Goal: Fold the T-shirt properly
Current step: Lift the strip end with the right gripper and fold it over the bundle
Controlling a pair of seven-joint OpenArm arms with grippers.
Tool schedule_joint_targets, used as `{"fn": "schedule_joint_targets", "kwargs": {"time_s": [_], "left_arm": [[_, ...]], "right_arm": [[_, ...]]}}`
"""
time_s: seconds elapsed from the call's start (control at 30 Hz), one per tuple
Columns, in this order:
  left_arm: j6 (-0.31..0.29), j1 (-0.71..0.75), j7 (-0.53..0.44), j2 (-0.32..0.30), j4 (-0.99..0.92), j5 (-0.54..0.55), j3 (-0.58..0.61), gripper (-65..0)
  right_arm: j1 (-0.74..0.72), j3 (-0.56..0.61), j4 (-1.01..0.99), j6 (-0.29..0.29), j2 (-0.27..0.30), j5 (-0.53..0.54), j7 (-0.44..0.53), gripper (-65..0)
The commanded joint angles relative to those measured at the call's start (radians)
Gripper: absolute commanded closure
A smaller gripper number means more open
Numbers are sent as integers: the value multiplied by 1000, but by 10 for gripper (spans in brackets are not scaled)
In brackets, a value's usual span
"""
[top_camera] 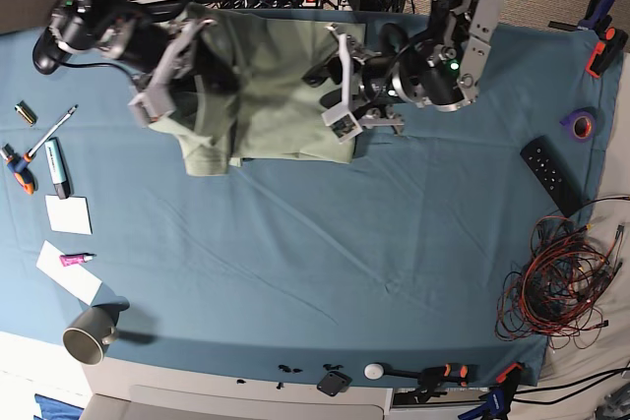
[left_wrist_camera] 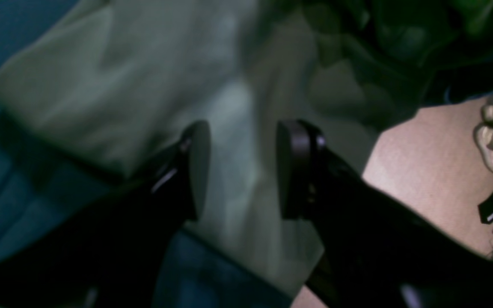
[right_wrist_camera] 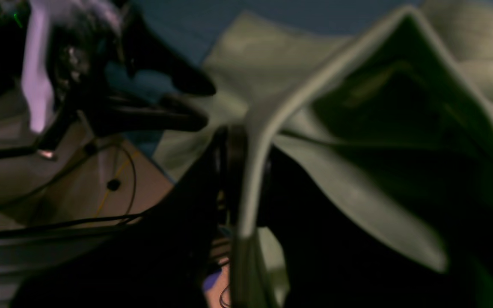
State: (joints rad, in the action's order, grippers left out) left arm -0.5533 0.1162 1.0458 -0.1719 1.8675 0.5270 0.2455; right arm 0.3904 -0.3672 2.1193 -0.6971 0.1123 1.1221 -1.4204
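Observation:
The pale sage-green T-shirt (top_camera: 271, 95) lies bunched at the back middle of the teal table cloth (top_camera: 325, 243). In the base view my right gripper (top_camera: 162, 76) is at the shirt's left side. The right wrist view shows it (right_wrist_camera: 246, 171) shut on a folded edge of the T-shirt (right_wrist_camera: 357, 201), which rises in a tent-like fold. My left gripper (top_camera: 337, 90) hovers at the shirt's right edge. In the left wrist view it (left_wrist_camera: 244, 171) is open, with the T-shirt (left_wrist_camera: 114, 85) lying beneath the gap and nothing pinched between the fingers (left_wrist_camera: 197, 171).
A black remote (top_camera: 549, 174) and a purple tape roll (top_camera: 581, 125) sit at the right. A tangle of red wires (top_camera: 556, 282) fills the front right. Pens (top_camera: 54, 159), paper notes (top_camera: 67, 213) and a cup (top_camera: 89, 333) line the left edge.

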Motion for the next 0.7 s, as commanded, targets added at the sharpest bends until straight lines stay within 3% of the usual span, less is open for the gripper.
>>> {"fn": "schedule_joint_targets", "kwargs": {"time_s": [0.0,0.33,0.53,0.67], "left_arm": [[-3,-11,-21,0,19,19,-2,-244],[-3,-11,-21,-9,19,19,-2,-244],[-3,-11,-21,-10,24,19,-16,-244],[15,-13,-21,-12,65,16,-108,-244]], "right_arm": [[-3,23,17,-1,-7,12,24,0],[-8,203,17,-1,-135,-189,109,0],[-25,287,17,-1,-171,-354,200,0],[-34,327,17,-1,-185,-467,260,0]]}}
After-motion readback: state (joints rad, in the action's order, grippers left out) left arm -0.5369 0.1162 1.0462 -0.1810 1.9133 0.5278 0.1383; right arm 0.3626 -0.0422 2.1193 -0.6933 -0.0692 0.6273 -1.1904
